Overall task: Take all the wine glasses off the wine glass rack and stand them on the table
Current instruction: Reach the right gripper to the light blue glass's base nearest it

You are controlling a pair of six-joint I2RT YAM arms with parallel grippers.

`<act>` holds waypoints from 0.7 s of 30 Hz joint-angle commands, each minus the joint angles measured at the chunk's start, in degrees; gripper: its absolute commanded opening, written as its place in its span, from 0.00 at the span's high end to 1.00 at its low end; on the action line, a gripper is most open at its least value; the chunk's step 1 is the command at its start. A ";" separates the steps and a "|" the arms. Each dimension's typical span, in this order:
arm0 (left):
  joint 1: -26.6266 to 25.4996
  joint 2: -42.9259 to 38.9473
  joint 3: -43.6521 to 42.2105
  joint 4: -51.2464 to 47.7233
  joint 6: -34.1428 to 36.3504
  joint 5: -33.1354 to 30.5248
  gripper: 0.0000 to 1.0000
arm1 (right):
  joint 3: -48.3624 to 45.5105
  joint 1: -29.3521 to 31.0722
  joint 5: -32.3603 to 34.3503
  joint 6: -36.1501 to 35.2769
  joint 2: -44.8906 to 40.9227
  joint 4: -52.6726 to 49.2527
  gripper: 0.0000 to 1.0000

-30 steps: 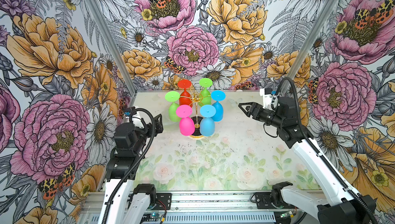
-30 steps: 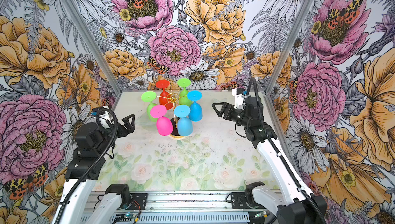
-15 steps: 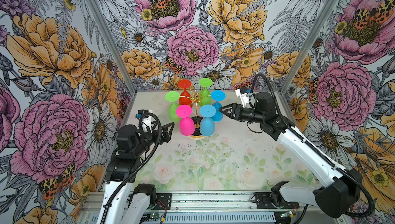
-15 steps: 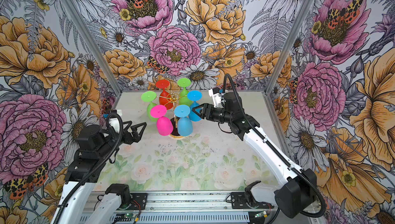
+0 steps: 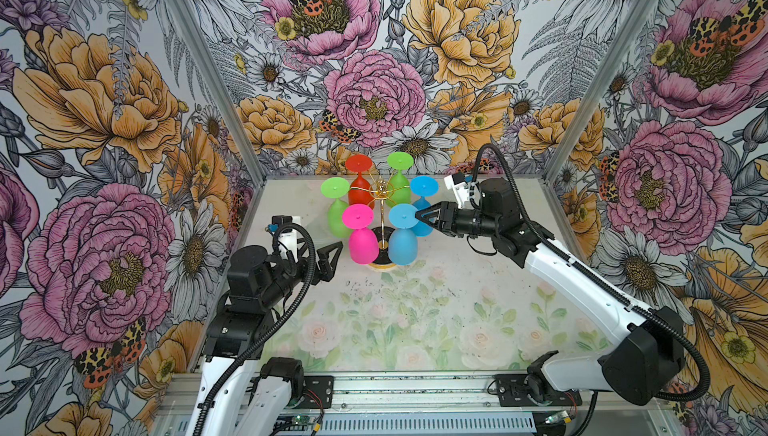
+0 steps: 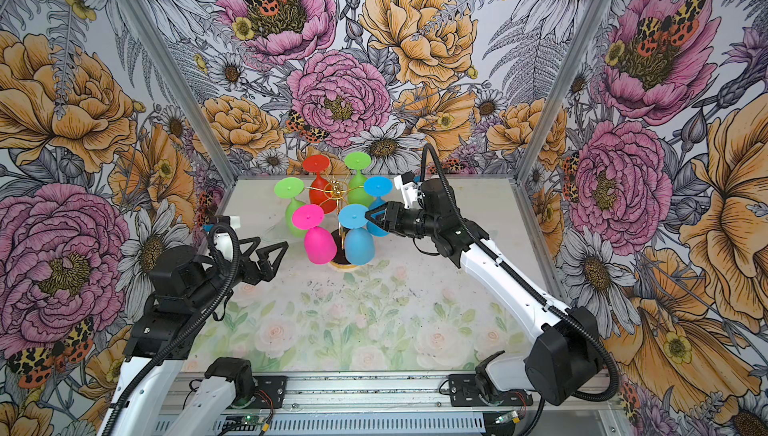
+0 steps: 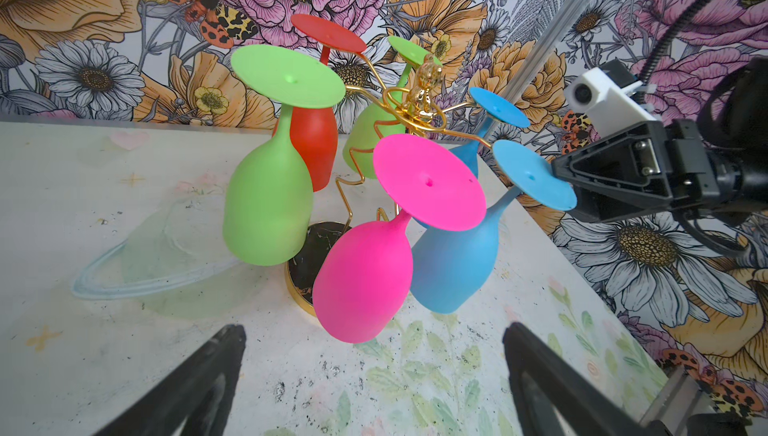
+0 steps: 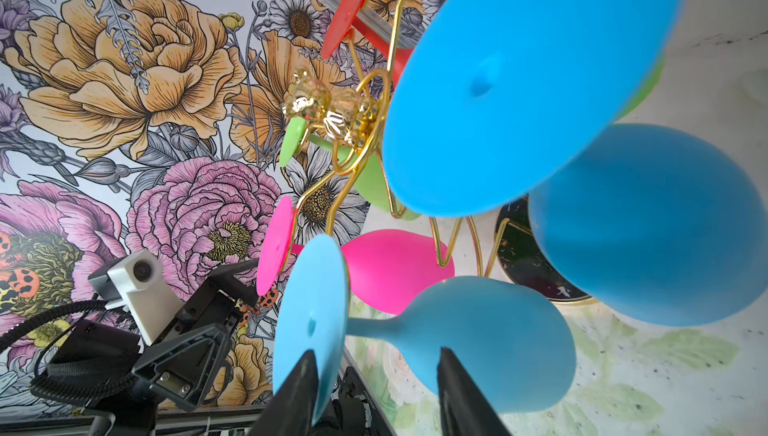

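Floral-walled cell, floral tabletop (image 5: 395, 330): wine glass rack (image 5: 380, 193) is standing rear-centre, fully loaded. R gripper (image 8: 376, 353) is just arriving from the right. Its jaws are narrowing astride the rim of the front blue wine glass's foot, not yet clamped. L gripper (image 6: 272, 245) is advancing, jaws fully apart. Grasp looks imminent.

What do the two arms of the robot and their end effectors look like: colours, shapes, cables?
The left arm and the right arm have white links and black joints. A black ribbed cable loops along each. The left end effector and the right end effector are black, each with two hollow triangular fingers. A small white camera block sits at each wrist.
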 commanded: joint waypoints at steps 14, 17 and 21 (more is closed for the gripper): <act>-0.62 -0.26 -0.75 0.15 1.00 -0.14 0.01 | 1.59 0.62 -1.85 3.83 2.24 6.70 0.70; -0.63 -0.30 -0.82 0.15 1.01 -0.14 0.01 | 1.58 0.69 -2.16 4.46 2.52 7.40 0.73; -0.58 -0.24 -0.78 0.15 1.18 -0.29 0.01 | 1.32 0.77 -2.44 5.23 2.53 8.39 0.78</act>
